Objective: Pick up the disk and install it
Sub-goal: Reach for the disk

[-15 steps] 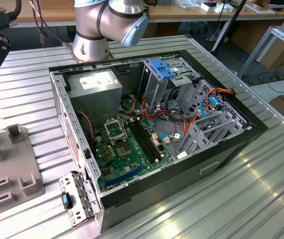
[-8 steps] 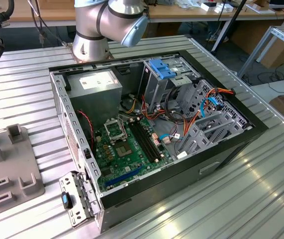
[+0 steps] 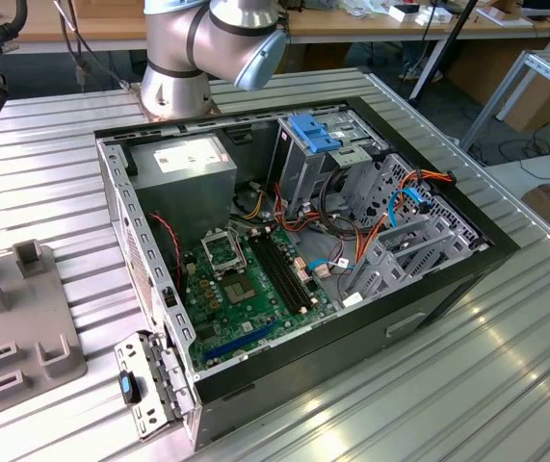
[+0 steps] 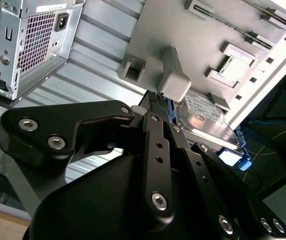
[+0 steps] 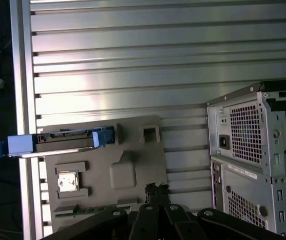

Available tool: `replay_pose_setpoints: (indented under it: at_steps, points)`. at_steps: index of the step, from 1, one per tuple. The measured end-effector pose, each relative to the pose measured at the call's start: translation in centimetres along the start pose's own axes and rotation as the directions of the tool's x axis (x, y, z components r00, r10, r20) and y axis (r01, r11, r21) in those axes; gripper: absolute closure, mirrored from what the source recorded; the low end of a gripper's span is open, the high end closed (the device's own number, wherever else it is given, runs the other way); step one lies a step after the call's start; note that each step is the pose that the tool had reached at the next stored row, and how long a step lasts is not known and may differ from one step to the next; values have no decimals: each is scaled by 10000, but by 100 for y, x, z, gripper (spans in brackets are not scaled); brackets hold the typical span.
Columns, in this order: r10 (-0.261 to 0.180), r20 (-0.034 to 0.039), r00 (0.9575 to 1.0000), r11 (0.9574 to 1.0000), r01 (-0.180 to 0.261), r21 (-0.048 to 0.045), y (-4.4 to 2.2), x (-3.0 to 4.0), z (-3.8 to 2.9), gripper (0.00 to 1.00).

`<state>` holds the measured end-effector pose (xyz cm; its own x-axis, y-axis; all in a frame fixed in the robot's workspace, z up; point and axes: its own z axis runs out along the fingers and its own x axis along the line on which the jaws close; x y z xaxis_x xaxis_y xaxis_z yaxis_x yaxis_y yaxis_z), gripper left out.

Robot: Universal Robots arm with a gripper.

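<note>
- Where the grey fixture plate [image 5: 132, 150] reaches the edge of the ribbed metal counter [image 5: 132, 60], the disk [image 5: 57, 142] stands on its long edge in a slot of that plate. It is off to one side of the pincer and clear of it.
- The disk's blue carrier rail [image 5: 12, 145] juts out past the plate's edge, on the end farther from the pincer.
- A square silvery chip [image 5: 66, 181] lies in a small holder on the same plate, on the same side of the pincer as the disk.
- A raised grey block [image 4: 175, 82] on the plate sits just beside the pincer's fingertips.
- The pincer [image 5: 157, 187] hangs over the plate, apart from the disk. Its fingertips are drawn together and it has hold of nothing.
- The open computer case [image 3: 419, 318] lies on the counter on the opposite side of the pincer from the disk, well apart from both. Its perforated rear panel is turned towards the pincer.
- In the exterior view the case shows its green motherboard [image 3: 246, 289] and loose cables. The arm's silver base [image 3: 173, 58] stands just behind the case.
</note>
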<state>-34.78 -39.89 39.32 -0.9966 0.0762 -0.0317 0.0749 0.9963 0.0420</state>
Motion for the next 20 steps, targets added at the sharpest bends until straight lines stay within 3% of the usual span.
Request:
replay_pose_setpoints:
  at_steps: [4,9,20]
  points:
    - [0,0,10000,10000,0,0,-2,33,-1,89]
    - [-1,-1,10000,10000,1,0,-9,123,-5,89]
    - [-1,0,10000,10000,1,0,-12,160,-6,89]
